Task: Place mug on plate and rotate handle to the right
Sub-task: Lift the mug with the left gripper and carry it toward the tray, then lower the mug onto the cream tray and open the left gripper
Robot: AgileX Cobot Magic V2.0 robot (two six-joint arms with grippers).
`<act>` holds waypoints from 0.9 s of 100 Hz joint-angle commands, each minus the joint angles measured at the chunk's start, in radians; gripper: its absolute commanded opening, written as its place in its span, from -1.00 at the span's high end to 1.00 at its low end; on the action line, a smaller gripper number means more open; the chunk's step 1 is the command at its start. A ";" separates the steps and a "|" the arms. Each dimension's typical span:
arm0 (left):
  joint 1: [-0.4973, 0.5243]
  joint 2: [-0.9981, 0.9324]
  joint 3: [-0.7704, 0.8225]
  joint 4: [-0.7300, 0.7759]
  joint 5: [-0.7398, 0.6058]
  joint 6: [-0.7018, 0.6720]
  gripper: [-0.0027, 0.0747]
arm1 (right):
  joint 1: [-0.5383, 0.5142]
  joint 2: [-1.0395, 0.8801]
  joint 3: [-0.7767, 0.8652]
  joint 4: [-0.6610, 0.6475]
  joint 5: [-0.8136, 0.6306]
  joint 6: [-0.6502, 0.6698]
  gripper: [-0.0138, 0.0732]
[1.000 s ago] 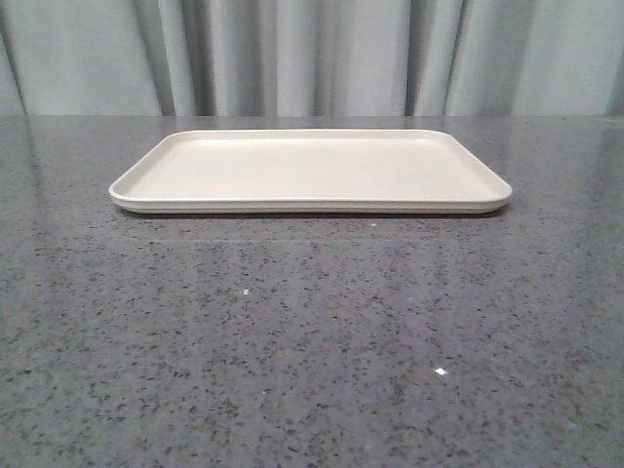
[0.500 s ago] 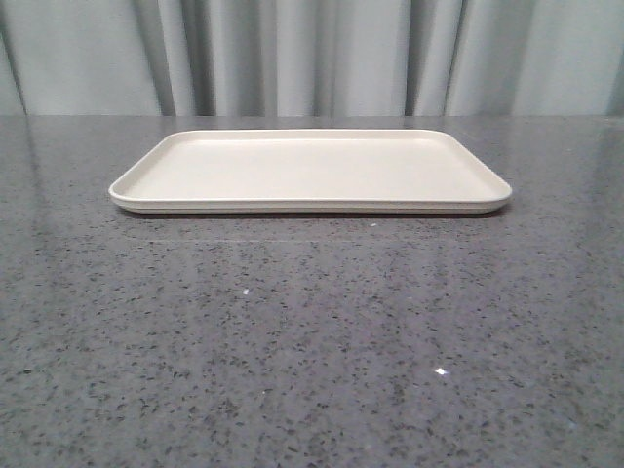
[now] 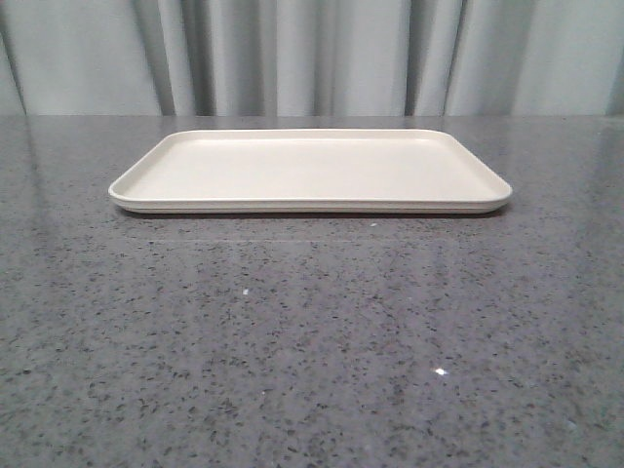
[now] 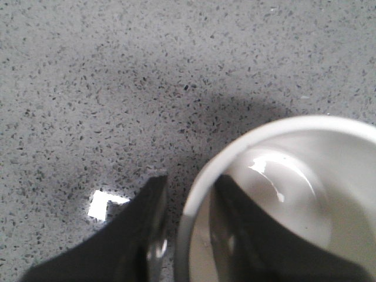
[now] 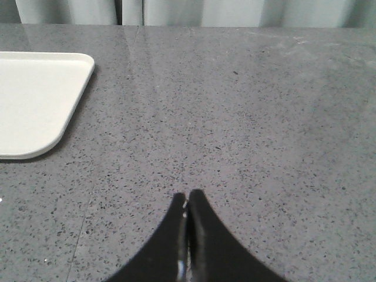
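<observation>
One plate [image 3: 310, 171]: bare on speckled counter [image 3: 312, 351], long axis running left-right.
Mug [image 4: 282, 194]: left wrist view only, mouth up, handle unseen.
Left gripper [image 4: 187, 205]: fingers straddle mug rim; grip uncertain.
Right gripper [image 5: 188, 202]: clenched, grasping nothing.

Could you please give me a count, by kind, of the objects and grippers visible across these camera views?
Mugs: 1, the white mug, its rim between the left gripper's fingers.
Plates: 1, the cream plate, nothing on it.
Grippers: 2, the left gripper, fingers apart, and the right gripper, fingers together.
Tables: 1, the grey speckled table.
Total: 5.
</observation>
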 commanded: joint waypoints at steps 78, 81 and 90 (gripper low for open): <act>-0.293 0.106 -0.317 -0.219 -0.081 -0.057 0.98 | -0.003 0.019 -0.038 0.002 -0.087 -0.006 0.82; -0.320 0.124 -0.330 -0.221 -0.100 -0.066 0.98 | -0.003 0.019 -0.038 0.002 -0.087 -0.006 0.82; -0.408 0.184 -0.376 -0.223 -0.159 -0.098 0.98 | -0.003 0.019 -0.038 0.002 -0.087 -0.006 0.82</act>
